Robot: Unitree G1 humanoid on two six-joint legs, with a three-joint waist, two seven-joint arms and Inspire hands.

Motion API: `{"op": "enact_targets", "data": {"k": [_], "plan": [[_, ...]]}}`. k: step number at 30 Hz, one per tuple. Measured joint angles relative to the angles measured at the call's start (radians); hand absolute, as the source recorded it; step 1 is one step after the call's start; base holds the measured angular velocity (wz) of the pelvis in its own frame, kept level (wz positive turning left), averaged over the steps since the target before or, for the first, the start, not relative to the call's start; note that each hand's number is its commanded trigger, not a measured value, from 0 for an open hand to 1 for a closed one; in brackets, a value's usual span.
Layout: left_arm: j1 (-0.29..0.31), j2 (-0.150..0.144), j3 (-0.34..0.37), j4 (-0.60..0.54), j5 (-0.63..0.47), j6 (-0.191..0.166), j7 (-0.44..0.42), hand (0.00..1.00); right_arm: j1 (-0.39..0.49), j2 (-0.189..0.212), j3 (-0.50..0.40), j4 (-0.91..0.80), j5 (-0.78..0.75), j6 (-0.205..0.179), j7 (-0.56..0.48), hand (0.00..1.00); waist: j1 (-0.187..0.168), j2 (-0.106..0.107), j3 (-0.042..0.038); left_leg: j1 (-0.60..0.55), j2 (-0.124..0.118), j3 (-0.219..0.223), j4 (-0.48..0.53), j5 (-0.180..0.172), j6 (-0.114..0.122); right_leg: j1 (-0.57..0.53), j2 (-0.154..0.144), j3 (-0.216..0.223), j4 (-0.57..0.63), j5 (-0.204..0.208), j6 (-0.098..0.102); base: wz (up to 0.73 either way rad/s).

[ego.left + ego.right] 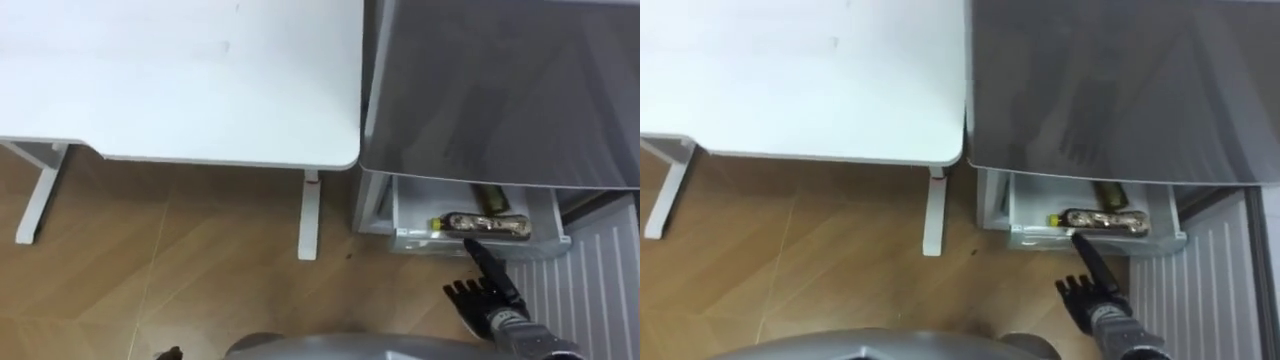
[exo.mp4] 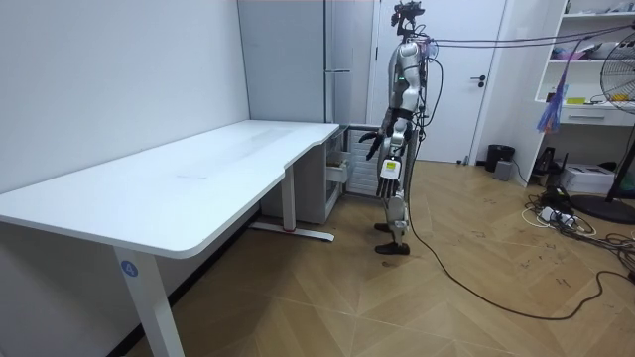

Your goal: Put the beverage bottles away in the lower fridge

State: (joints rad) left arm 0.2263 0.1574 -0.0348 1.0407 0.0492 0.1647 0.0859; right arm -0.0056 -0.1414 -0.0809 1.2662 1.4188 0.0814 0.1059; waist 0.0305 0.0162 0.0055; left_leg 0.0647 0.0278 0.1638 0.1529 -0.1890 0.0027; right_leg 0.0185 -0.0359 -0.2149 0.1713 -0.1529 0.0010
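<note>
The grey fridge [image 1: 500, 90] stands in front of me, and its white lower drawer [image 1: 420, 240] is pulled out. Two drinks lie in the drawer: a brown-patterned bottle [image 1: 492, 227] with a yellow cap on its side, and a dark olive bottle [image 1: 489, 196] behind it, partly under the fridge body. My right hand [image 1: 487, 292] hovers just in front of the drawer, open and holding nothing, with one straight finger reaching to the drawer's front rim. In the room view the right hand [image 2: 370, 141] reaches toward the fridge. My left hand [image 2: 390, 165] hangs by my side.
A white desk [image 1: 180, 80] fills the left, its leg [image 1: 309, 215] close to the drawer. A ribbed white panel [image 1: 590, 290] lies at the lower right beside the drawer. Wooden floor [image 1: 200, 270] stretches between me and the desk.
</note>
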Motion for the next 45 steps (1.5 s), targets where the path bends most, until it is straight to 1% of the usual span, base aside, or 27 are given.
{"op": "enact_targets", "data": {"k": [2,3,5,7,8,10,11,13,14,16,18,19,21,22,23,24,26,28,30,31,33,34,38,40,43,44,45], "plan": [[0.000,-0.007,-0.001,0.001,0.001,-0.019,0.010,0.00,0.011,0.001,0.004,0.000,0.008,-0.006,0.000,0.00,0.000,0.003,0.0001,0.010,0.001,0.000,-0.010,-0.002,-0.001,0.000,0.006,0.023,0.001,0.002,-0.002,-0.33],[0.000,-0.009,0.000,0.002,0.003,-0.032,0.013,0.00,0.017,0.001,0.004,0.000,0.008,-0.016,0.000,0.00,-0.002,0.007,-0.0013,0.012,0.002,-0.001,-0.010,-0.004,-0.001,0.000,0.009,0.028,0.002,0.002,-0.003,-0.21],[0.001,-0.009,0.001,0.013,0.003,-0.050,0.015,0.00,0.023,-0.001,0.006,0.016,0.006,-0.028,0.005,0.00,-0.003,0.010,-0.0006,0.021,0.004,0.000,-0.010,-0.006,-0.003,-0.001,0.014,0.037,-0.001,0.004,-0.005,-0.15],[0.006,-0.009,0.004,0.029,0.003,-0.057,0.015,0.00,0.036,-0.005,0.002,0.021,-0.022,-0.030,0.004,0.00,-0.003,0.011,-0.0001,0.028,0.007,-0.002,-0.010,-0.012,-0.006,0.001,0.020,0.049,-0.001,0.004,-0.006,-0.17],[0.012,-0.011,0.021,0.037,0.006,-0.058,0.013,0.00,0.042,-0.007,-0.003,0.021,-0.052,-0.032,0.003,0.00,-0.005,0.013,-0.0018,0.028,0.009,-0.004,-0.010,-0.013,-0.007,0.001,0.022,0.051,-0.001,0.005,-0.007,-0.11],[0.017,-0.012,0.035,0.039,0.005,-0.058,0.011,0.00,0.052,-0.008,-0.004,0.022,-0.085,-0.040,-0.001,0.00,-0.015,0.011,-0.0004,0.028,0.011,-0.002,-0.008,-0.013,-0.008,0.000,0.024,0.051,-0.002,0.006,-0.008,-0.03],[0.019,-0.015,0.040,0.038,0.003,-0.058,0.009,0.00,0.058,-0.009,-0.008,0.023,-0.115,-0.040,-0.007,0.00,-0.023,0.006,0.0016,0.030,0.011,-0.003,-0.007,-0.013,-0.008,-0.001,0.024,0.052,-0.002,0.006,-0.009,-0.04],[0.018,-0.022,0.053,0.038,0.000,-0.057,0.008,0.00,0.063,-0.007,-0.010,0.023,-0.167,-0.037,-0.021,0.00,-0.027,0.002,0.0009,0.032,0.011,-0.004,-0.005,-0.013,-0.008,-0.001,0.024,0.056,-0.001,0.004,-0.010,-0.09],[0.018,-0.024,0.054,0.037,0.001,-0.058,0.009,0.00,0.065,-0.005,-0.010,0.026,-0.211,-0.037,-0.029,0.00,-0.028,-0.004,-0.0002,0.033,0.011,-0.008,-0.002,-0.013,-0.008,-0.001,0.024,0.060,-0.002,0.004,-0.011,-0.09],[0.014,-0.023,0.075,0.038,-0.001,-0.060,0.011,0.00,0.060,-0.001,-0.023,0.059,-0.306,-0.037,-0.031,0.00,-0.043,-0.016,-0.0026,0.033,0.010,-0.023,0.000,-0.013,-0.008,0.002,0.024,0.060,-0.003,0.003,-0.011,-0.03],[0.016,-0.016,0.091,0.039,-0.002,-0.061,0.017,0.00,0.058,-0.002,-0.023,0.091,-0.434,-0.037,-0.040,0.00,-0.062,-0.033,-0.0025,0.033,0.010,-0.026,-0.002,-0.013,-0.009,0.002,0.025,0.061,-0.004,0.003,-0.012,0.00],[0.017,-0.013,0.092,0.039,-0.002,-0.061,0.017,0.00,0.059,-0.002,-0.022,0.095,-0.466,-0.037,-0.041,0.00,-0.063,-0.038,-0.0028,0.034,0.010,-0.025,-0.002,-0.013,-0.009,0.002,0.025,0.062,-0.003,0.003,-0.012,-0.05],[0.017,-0.004,0.109,0.041,0.002,-0.062,0.012,0.00,0.078,-0.002,-0.020,0.109,-0.597,-0.033,-0.041,0.00,-0.060,-0.048,-0.0060,0.036,0.010,-0.022,-0.002,-0.013,-0.009,0.001,0.025,0.067,-0.003,0.003,-0.012,-0.05],[0.017,-0.002,0.111,0.043,0.001,-0.063,0.010,0.00,0.083,-0.002,-0.019,0.112,-0.621,-0.027,-0.042,0.00,-0.059,-0.049,-0.0051,0.036,0.010,-0.023,-0.002,-0.013,-0.009,0.001,0.026,0.069,-0.003,0.003,-0.012,-0.05],[0.017,0.004,0.111,0.048,0.004,-0.062,0.010,0.00,0.094,-0.002,-0.019,0.112,-0.665,-0.018,-0.047,0.00,-0.059,-0.058,-0.0017,0.037,0.010,-0.023,-0.002,-0.013,-0.009,0.001,0.026,0.072,-0.003,0.003,-0.012,0.00],[0.017,0.008,0.110,0.051,0.009,-0.062,0.008,0.00,0.106,0.000,-0.019,0.112,-0.704,-0.014,-0.052,0.00,-0.060,-0.060,-0.0029,0.037,0.011,-0.023,-0.002,-0.014,-0.009,0.002,0.026,0.071,-0.004,0.003,-0.012,0.00],[0.016,0.010,0.110,0.059,0.012,-0.062,0.007,0.00,0.121,0.000,-0.018,0.112,-0.748,-0.014,-0.062,0.00,-0.059,-0.064,-0.0023,0.036,0.011,-0.024,-0.004,-0.016,-0.011,0.003,0.027,0.072,-0.003,0.003,-0.011,0.00],[0.015,0.010,0.110,0.062,0.034,-0.054,0.006,0.00,0.127,-0.001,-0.010,0.112,-0.806,-0.014,-0.066,0.00,-0.055,-0.058,-0.0017,0.036,0.014,-0.026,-0.004,-0.027,-0.010,-0.001,0.032,0.077,-0.002,0.004,-0.010,-0.08],[0.014,0.009,0.108,0.063,0.047,-0.038,-0.002,0.00,0.124,-0.001,0.037,0.106,-0.873,-0.012,-0.072,0.00,-0.049,-0.049,-0.0021,0.036,0.016,-0.026,-0.002,-0.031,-0.009,0.001,0.036,0.084,-0.001,0.010,-0.012,-0.15],[0.015,0.009,0.106,0.070,0.054,-0.038,-0.003,0.00,0.123,-0.001,0.048,0.104,-0.883,-0.012,-0.074,0.00,-0.048,-0.046,-0.0021,0.036,0.016,-0.025,-0.001,-0.031,-0.009,0.001,0.037,0.085,0.000,0.010,-0.012,-0.07],[0.008,0.008,0.087,0.084,0.076,-0.026,-0.003,0.00,0.117,-0.006,0.080,0.094,-0.917,-0.015,-0.087,0.00,-0.048,-0.033,-0.0015,0.035,0.016,-0.026,-0.001,-0.031,-0.009,0.000,0.038,0.087,0.002,0.011,-0.013,-0.02],[0.006,0.007,0.087,0.084,0.077,-0.022,-0.003,0.00,0.115,-0.009,0.086,0.094,-0.923,-0.015,-0.092,0.00,-0.048,-0.030,-0.0013,0.035,0.016,-0.026,-0.001,-0.031,-0.009,0.000,0.038,0.087,0.002,0.011,-0.013,0.00],[0.001,0.007,0.088,0.083,0.077,-0.018,-0.005,0.00,0.088,-0.020,0.098,0.093,-0.997,-0.016,-0.106,0.00,-0.049,-0.020,0.0035,0.034,0.017,-0.027,-0.002,-0.031,-0.009,0.000,0.038,0.084,0.000,0.011,-0.013,0.00],[-0.001,0.007,0.088,0.082,0.081,-0.019,-0.007,0.00,0.083,-0.021,0.099,0.092,-1.001,-0.016,-0.108,0.00,-0.048,-0.017,0.0036,0.034,0.017,-0.027,-0.002,-0.031,-0.009,0.000,0.038,0.084,-0.003,0.011,-0.012,0.00],[0.000,0.007,0.089,0.083,0.122,-0.018,-0.010,0.00,0.085,-0.020,0.107,0.084,-0.985,-0.016,-0.113,0.00,-0.046,-0.016,0.0032,0.034,0.017,-0.026,-0.002,-0.032,-0.010,0.000,0.038,0.082,-0.004,0.009,-0.012,0.00],[0.001,0.007,0.089,0.083,0.130,-0.017,-0.010,0.00,0.084,-0.019,0.107,0.084,-0.979,-0.016,-0.117,0.00,-0.046,-0.012,0.0002,0.034,0.017,-0.026,-0.002,-0.032,-0.010,0.001,0.038,0.083,-0.004,0.009,-0.012,0.00],[0.002,0.006,0.088,0.083,0.144,-0.017,-0.010,0.00,0.085,-0.018,0.106,0.085,-0.964,-0.016,-0.118,0.00,-0.048,-0.015,0.0016,0.034,0.017,-0.030,-0.002,-0.032,-0.010,0.001,0.038,0.083,-0.004,0.009,-0.012,0.00]]}}
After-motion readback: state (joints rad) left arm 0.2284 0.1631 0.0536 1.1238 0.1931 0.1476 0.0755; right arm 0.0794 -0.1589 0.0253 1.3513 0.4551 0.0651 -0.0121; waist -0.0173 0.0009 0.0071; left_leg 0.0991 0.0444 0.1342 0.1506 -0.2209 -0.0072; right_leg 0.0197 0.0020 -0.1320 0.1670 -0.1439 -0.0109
